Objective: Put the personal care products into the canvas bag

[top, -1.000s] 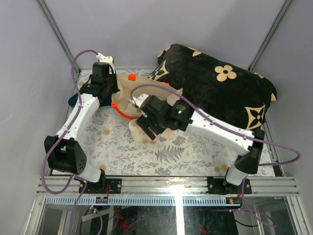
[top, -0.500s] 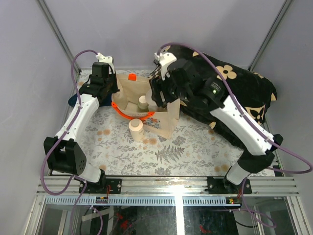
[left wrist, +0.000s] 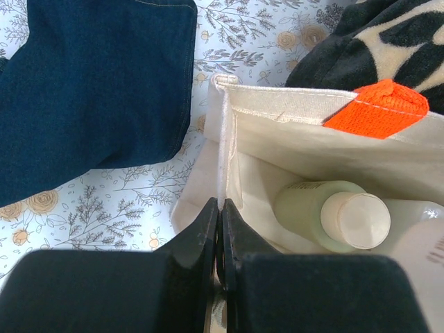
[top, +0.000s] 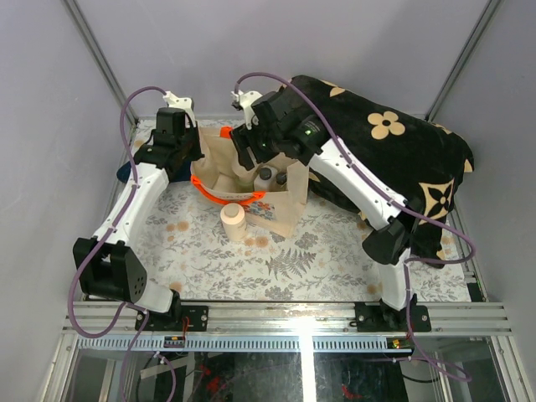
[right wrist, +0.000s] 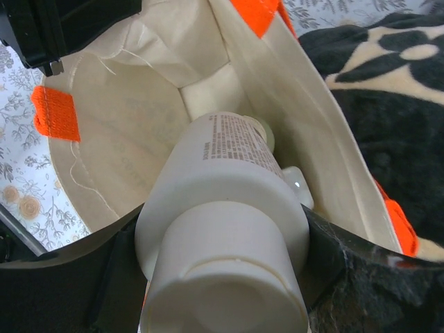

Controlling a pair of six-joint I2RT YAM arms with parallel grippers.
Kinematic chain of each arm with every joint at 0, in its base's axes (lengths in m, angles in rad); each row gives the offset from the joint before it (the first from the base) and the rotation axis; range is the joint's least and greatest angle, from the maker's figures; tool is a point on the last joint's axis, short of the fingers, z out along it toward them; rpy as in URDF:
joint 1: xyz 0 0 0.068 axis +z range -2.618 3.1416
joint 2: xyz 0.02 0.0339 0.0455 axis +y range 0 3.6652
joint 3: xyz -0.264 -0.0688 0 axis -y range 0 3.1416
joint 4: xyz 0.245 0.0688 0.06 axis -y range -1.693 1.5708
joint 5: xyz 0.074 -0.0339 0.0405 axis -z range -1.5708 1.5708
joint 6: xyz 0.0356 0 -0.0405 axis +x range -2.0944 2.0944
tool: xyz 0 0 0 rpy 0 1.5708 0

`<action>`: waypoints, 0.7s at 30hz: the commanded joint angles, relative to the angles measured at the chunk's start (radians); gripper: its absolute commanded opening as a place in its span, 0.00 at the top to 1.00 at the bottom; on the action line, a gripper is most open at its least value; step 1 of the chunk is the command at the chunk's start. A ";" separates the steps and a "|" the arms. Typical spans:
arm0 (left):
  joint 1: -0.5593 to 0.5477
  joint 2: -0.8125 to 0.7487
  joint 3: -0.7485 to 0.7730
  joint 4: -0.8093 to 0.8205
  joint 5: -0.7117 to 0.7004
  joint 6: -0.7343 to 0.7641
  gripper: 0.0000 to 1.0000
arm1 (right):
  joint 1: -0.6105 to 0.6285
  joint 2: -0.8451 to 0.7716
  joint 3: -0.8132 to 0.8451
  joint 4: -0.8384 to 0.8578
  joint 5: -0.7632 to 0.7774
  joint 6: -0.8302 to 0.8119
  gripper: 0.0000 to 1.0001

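The canvas bag [top: 280, 205] stands open at mid-table with orange handles [top: 219, 198]. My left gripper [top: 194, 157] is shut on the bag's left rim [left wrist: 223, 146], holding the mouth open; it also shows in the left wrist view [left wrist: 220, 209]. My right gripper [top: 255, 157] hangs over the bag mouth, shut on a cream bottle with a wide round cap [right wrist: 225, 229], its base pointing down into the bag [right wrist: 132, 132]. A pale greenish bottle [left wrist: 326, 215] lies inside. Two bottle tops [top: 266, 176] show inside the bag. One tan-capped bottle [top: 233, 219] stands on the table in front of the bag.
A large black flower-patterned cushion [top: 394, 155] lies right of and behind the bag, touching it. Blue denim cloth [left wrist: 90, 90] lies left of the bag. The floral tablecloth [top: 318, 260] covers the table.
My right arm swung up and back with the cream bottle, and now hangs over the bag mouth. The left gripper kept its hold on the rim.
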 commanded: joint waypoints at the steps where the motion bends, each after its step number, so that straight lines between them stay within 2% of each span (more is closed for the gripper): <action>1: 0.000 -0.033 -0.007 0.032 0.017 -0.005 1.00 | -0.007 -0.029 0.025 0.233 -0.083 -0.016 1.00; 7: 0.000 -0.041 -0.004 0.035 0.027 -0.008 1.00 | -0.007 0.022 0.032 0.357 -0.171 0.003 1.00; 13: 0.000 -0.048 -0.001 0.035 0.042 -0.013 1.00 | -0.006 0.058 -0.018 0.455 -0.179 0.007 1.00; 21: -0.001 -0.056 0.005 0.017 0.024 0.003 1.00 | -0.006 0.167 0.050 0.443 -0.110 -0.038 1.00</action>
